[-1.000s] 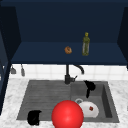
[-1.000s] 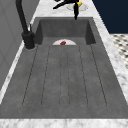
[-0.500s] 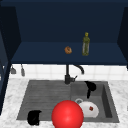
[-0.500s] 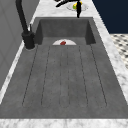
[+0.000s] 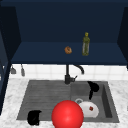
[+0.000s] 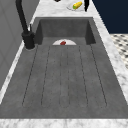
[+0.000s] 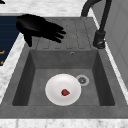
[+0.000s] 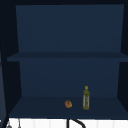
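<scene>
I read no lettering anywhere — the olive bottle (image 5: 85, 44) on the dark blue shelf (image 5: 45, 53) has no label I can make out, and the small orange-brown thing (image 5: 68, 50) well to its left is plain too.

My right hand (image 5: 93, 88) hangs over the back of the basin (image 7: 30, 75), near the black faucet (image 5: 68, 76); from the right side view the hand (image 7: 37, 26) shows its fingers stretched out and relaxed, gripping nothing. Below it, apart from it, a white plate (image 7: 63, 89) lies flat on the basin floor with a small red piece (image 7: 65, 92) on its middle, the drain (image 7: 82, 80) just beside the plate's rim. My left hand (image 5: 34, 117) sits low at the front edge of the ribbed drainboard (image 6: 65, 75); I cannot tell how its fingers stand.

A big red ball (image 5: 67, 115) sits at the front rim between the hands, covering part of the plate. On the far counter I see another plate with something yellow (image 6: 77, 5).
</scene>
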Tool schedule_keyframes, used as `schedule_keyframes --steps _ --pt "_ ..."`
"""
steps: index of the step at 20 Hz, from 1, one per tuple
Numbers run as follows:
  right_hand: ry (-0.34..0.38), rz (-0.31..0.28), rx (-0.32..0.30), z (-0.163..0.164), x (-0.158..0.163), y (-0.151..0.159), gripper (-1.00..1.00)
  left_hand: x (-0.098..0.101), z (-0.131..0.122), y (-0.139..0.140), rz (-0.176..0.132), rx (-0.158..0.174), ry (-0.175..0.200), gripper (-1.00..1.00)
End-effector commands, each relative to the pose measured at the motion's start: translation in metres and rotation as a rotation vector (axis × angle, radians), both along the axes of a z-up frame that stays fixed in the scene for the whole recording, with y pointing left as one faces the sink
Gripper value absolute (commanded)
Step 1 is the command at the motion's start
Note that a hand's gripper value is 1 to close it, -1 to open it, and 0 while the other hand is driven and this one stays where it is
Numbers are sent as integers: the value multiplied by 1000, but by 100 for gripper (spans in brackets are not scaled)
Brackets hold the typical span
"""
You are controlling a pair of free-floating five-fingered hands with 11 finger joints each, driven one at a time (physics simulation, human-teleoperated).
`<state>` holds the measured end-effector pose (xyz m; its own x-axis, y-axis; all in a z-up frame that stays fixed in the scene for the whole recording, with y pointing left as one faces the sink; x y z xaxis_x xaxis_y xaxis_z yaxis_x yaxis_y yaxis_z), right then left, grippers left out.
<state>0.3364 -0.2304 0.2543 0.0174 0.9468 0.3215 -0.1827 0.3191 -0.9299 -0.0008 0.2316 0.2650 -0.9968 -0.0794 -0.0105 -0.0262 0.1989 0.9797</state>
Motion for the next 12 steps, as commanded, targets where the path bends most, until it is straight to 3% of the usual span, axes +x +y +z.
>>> schedule_keyframes --steps 1,5,7,12 --pt "23 -37 46 19 -23 -6 -100 0 0 0 0 0 0 0" --pt "28 -44 23 31 -41 -6 -100 0 0 0 0 0 0 0" --pt "-5 -40 9 29 -34 -10 -100 0 0 0 0 0 0 0" --pt "5 -20 3 29 -36 -7 -100 0 0 0 0 0 0 0"
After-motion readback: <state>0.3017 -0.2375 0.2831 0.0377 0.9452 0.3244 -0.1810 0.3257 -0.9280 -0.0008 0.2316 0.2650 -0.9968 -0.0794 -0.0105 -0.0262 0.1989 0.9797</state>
